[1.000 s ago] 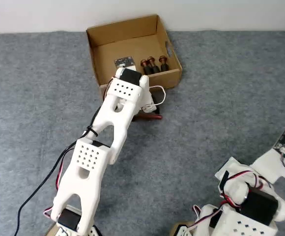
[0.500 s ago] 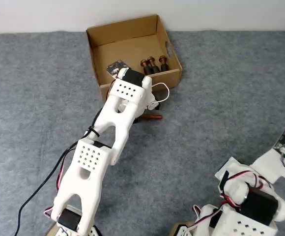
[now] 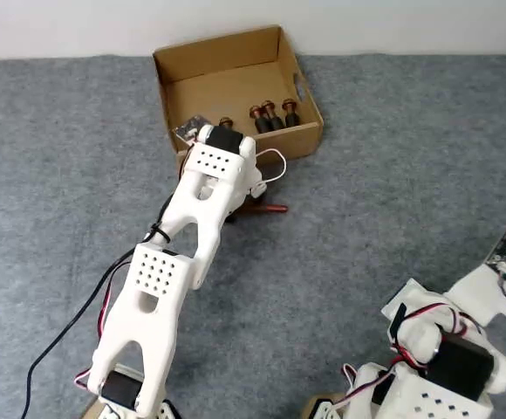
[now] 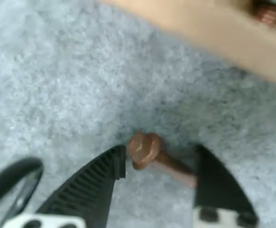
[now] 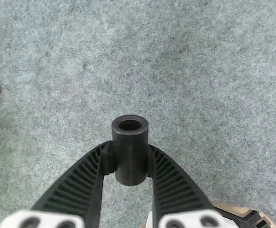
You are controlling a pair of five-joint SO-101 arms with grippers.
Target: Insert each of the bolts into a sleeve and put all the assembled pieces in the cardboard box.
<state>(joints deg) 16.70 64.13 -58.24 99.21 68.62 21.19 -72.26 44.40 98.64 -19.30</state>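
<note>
Just beside the cardboard box (image 3: 227, 48), the left gripper (image 4: 162, 159) straddles a copper bolt (image 4: 142, 148), jaws released. Well apart from the box, the right gripper (image 5: 130, 161) clenches a black sleeve (image 5: 130, 142).

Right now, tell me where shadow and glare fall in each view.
High view: soft, even light, a faint shadow on the mat beside the left arm, no glare. Left wrist view: a dim shadow on the mat around the bolt, which lies between the jaws of the open left gripper. Right wrist view: a dull sheen on the rim of the sleeve held in the right gripper, no hard shadow.
</note>
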